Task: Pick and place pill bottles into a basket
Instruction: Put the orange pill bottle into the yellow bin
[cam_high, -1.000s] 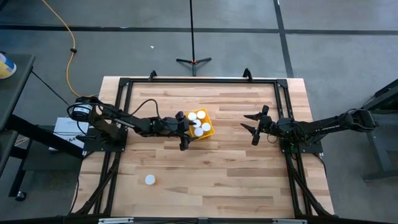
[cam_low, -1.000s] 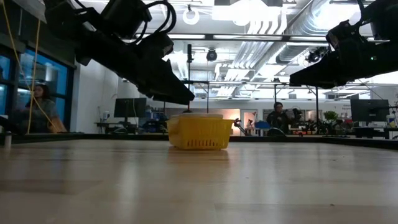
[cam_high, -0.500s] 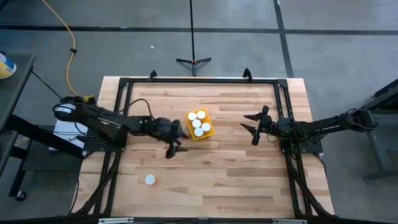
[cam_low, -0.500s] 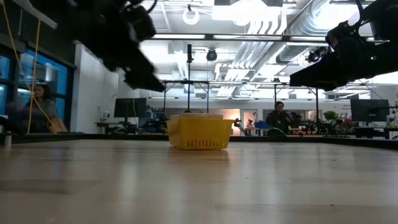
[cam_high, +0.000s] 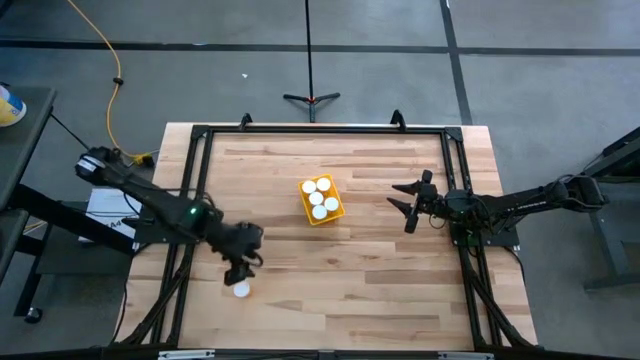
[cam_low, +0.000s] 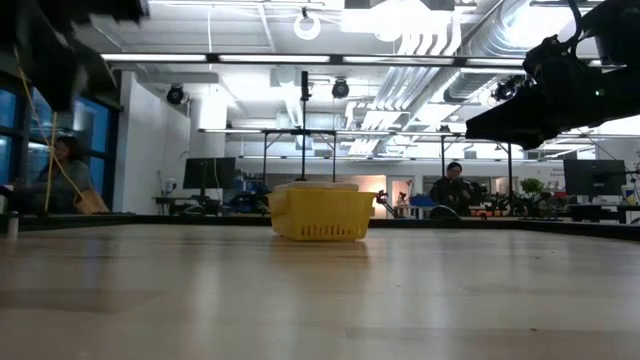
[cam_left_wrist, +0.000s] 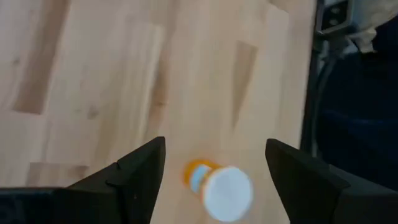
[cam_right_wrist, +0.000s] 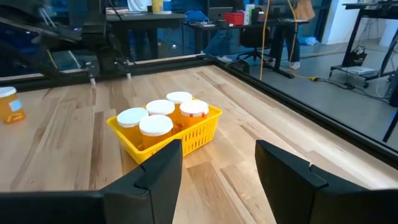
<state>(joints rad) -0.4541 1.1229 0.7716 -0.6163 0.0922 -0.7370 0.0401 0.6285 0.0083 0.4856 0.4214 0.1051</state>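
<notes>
From above, the table (cam_high: 350, 290) is a pale wooden plank top inside a black frame, standing on a grey floor crossed by dark lines. A yellow cable (cam_high: 105, 60) trails over the floor at the far left, and a black stand (cam_high: 310, 95) rises just beyond the table's far edge. The basket (cam_high: 321, 199) sits near the table's middle, turned at an angle, with five white-capped pill bottles (cam_high: 318, 199) packed inside. A sixth bottle (cam_high: 241, 289) stands alone near the front left. The left tool (cam_high: 238, 270) hangs just above that bottle, its fingers spread. The right tool (cam_high: 410, 205) waits to the right of the basket, well apart from it, fingers also spread.

At table height, the wood runs smooth to the yellow basket (cam_low: 320, 213). Behind it lies a large workshop with bright ceiling lights, exposed ducts, desks and monitors. One person (cam_low: 65, 175) sits at the far left, another (cam_low: 452, 190) behind the basket's right.

The left wrist view looks down on bare planks and the lone bottle (cam_left_wrist: 217, 186), between the parted fingers (cam_left_wrist: 134, 177).

The right wrist view shows the basket (cam_right_wrist: 186, 134) beyond its parted fingers (cam_right_wrist: 155, 171), the lone bottle (cam_right_wrist: 9, 102) off near the table's edge, and chairs and desks beyond.
</notes>
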